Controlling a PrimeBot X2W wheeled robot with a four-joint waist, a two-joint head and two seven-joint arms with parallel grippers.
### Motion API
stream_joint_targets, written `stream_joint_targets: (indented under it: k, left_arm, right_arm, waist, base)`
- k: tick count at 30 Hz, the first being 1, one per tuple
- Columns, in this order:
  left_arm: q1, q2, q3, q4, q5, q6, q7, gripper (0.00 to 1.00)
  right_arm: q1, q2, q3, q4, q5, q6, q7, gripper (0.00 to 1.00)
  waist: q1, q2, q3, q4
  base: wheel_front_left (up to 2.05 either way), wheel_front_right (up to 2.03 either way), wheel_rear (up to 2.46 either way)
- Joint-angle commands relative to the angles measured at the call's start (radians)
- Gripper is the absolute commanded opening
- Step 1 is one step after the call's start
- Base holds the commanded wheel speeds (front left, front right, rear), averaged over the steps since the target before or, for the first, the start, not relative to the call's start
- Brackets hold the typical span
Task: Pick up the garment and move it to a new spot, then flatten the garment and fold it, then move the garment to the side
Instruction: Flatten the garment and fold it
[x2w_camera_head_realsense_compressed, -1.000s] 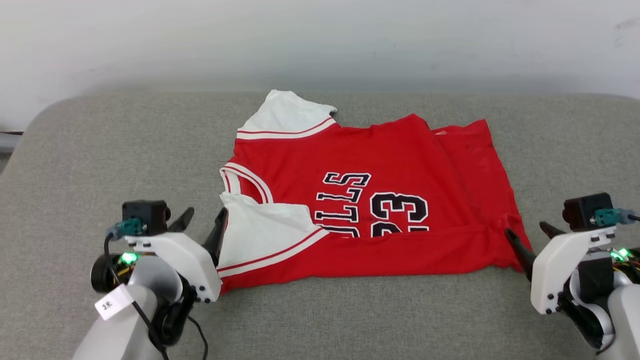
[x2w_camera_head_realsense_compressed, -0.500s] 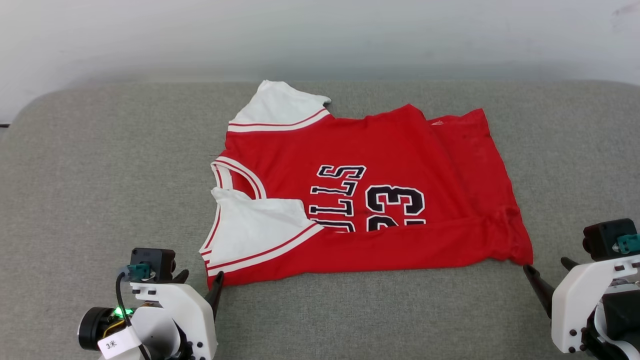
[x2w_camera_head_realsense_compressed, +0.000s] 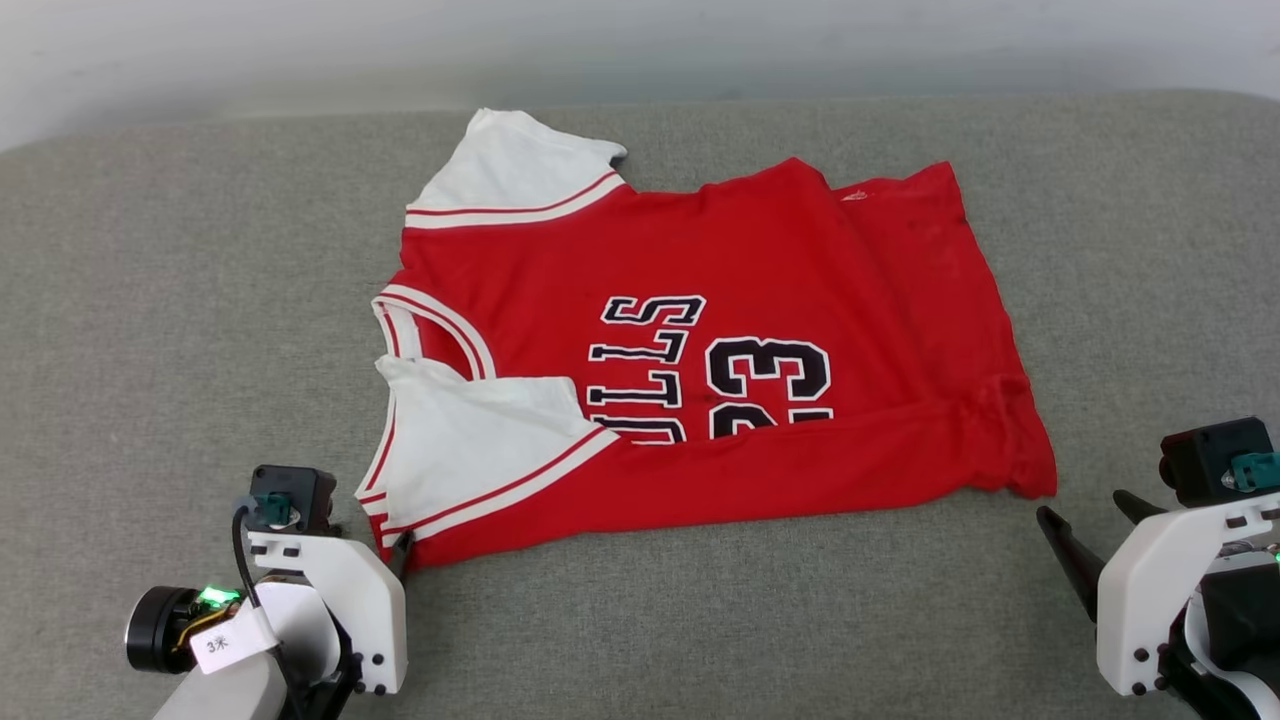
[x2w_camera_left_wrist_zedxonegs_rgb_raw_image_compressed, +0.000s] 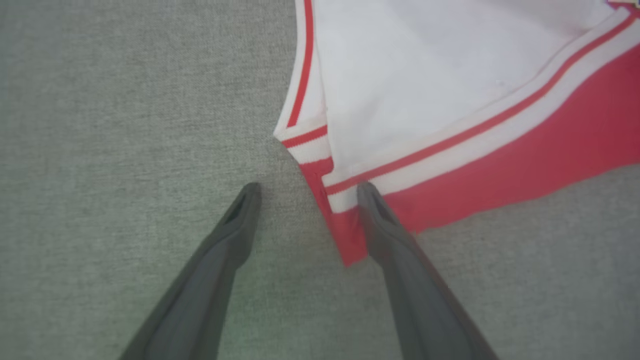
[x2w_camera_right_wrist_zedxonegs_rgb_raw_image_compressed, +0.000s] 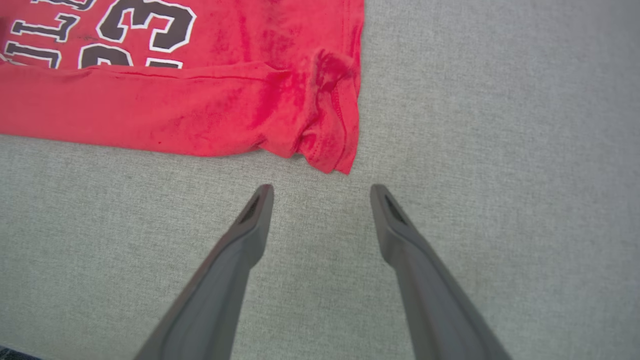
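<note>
Listing one garment (x2w_camera_head_realsense_compressed: 700, 340), a red jersey: it lies spread across the middle of the grey cushion (x2w_camera_head_realsense_compressed: 150, 300), collar toward 9 o'clock, hem toward 3 o'clock, with its near edge folded up over the lower lettering. Expect it to be light, thin and limp, likely to sag and crease once lifted. You should take it at two corners: the striped-trim corner at 7 o'clock and the bunched hem corner at 4 o'clock. Count: one garment; two white sleeves, far sleeve (x2w_camera_head_realsense_compressed: 510, 170) and near sleeve (x2w_camera_head_realsense_compressed: 470, 440); two grippers; four fingers. Left gripper (x2w_camera_left_wrist_zedxonegs_rgb_raw_image_compressed: 306, 192): fingers parted, holding nothing, one finger over the trim corner, contact not discernible. Right gripper (x2w_camera_right_wrist_zedxonegs_rgb_raw_image_compressed: 322, 192): fingers parted, empty, just short of the hem corner.
</note>
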Motion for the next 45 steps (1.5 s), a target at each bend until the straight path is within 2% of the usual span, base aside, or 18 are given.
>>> stream_joint_targets:
  k: [1, 6, 7, 8, 9, 12, 22, 31, 45]
  left_arm:
    - [-0.008, -0.004, -0.005, 0.016, -0.002, -0.003, 0.004, 1.00]
    - [-0.004, -0.023, -0.035, 0.073, -0.030, -0.038, 0.037, 1.00]
    - [0.000, -0.028, -0.044, 0.082, -0.038, -0.048, 0.049, 0.91]
    - [0.005, -0.036, -0.054, 0.090, -0.047, -0.059, 0.060, 0.41]
    - [0.010, -0.043, -0.063, 0.096, -0.058, -0.073, 0.071, 0.00]
    - [0.025, -0.047, -0.073, 0.100, -0.075, -0.095, 0.078, 0.00]
    - [0.003, -0.023, -0.007, -0.028, -0.051, -0.048, -0.038, 0.00]
    - [-0.013, -0.003, -0.014, -0.158, -0.023, -0.016, -0.015, 0.00]
    - [-0.023, -0.003, -0.035, -0.200, -0.014, -0.016, -0.003, 0.00]
  right_arm:
    - [-0.014, 0.000, 0.001, -0.004, 0.000, -0.001, -0.006, 1.00]
    - [-0.019, 0.003, -0.001, -0.007, -0.006, -0.001, -0.009, 1.00]
    - [-0.020, 0.003, -0.003, -0.006, -0.007, -0.001, -0.009, 1.00]
    - [-0.020, 0.002, -0.003, -0.005, -0.009, -0.001, -0.008, 1.00]
    - [-0.023, 0.000, -0.003, -0.001, -0.009, -0.001, -0.009, 1.00]
    - [-0.027, -0.015, 0.001, 0.010, -0.018, -0.001, -0.013, 1.00]
    - [-0.086, -0.036, -0.022, 0.101, -0.082, -0.001, 0.015, 1.00]
    - [-0.182, -0.027, -0.007, 0.275, -0.116, -0.001, 0.021, 1.00]
    - [-0.230, -0.014, 0.065, 0.483, -0.119, -0.001, -0.008, 1.00]
  waist:
    - [0.0000, 0.0000, 0.010, -0.005]
    - [0.0000, 0.0000, 0.027, -0.009]
    - [0.0000, 0.0000, 0.029, -0.009]
    - [0.0000, 0.0000, 0.030, -0.009]
    - [0.0000, 0.0000, 0.029, -0.008]
    - [0.0000, 0.0000, 0.019, -0.004]
    - [0.0000, 0.0000, -0.013, 0.033]
    - [0.0000, 0.0000, 0.009, 0.069]
    - [0.0000, 0.0000, 0.052, 0.097]
  base:
    - [0.00, 0.00, 0.00]
    - [0.00, 0.00, 0.00]
    - [0.00, 0.00, 0.00]
    - [0.00, 0.00, 0.00]
    - [0.00, 0.00, 0.00]
    - [0.00, 0.00, 0.00]
    - [0.00, 0.00, 0.00]
    - [0.00, 0.00, 0.00]
    - [0.00, 0.00, 0.00]
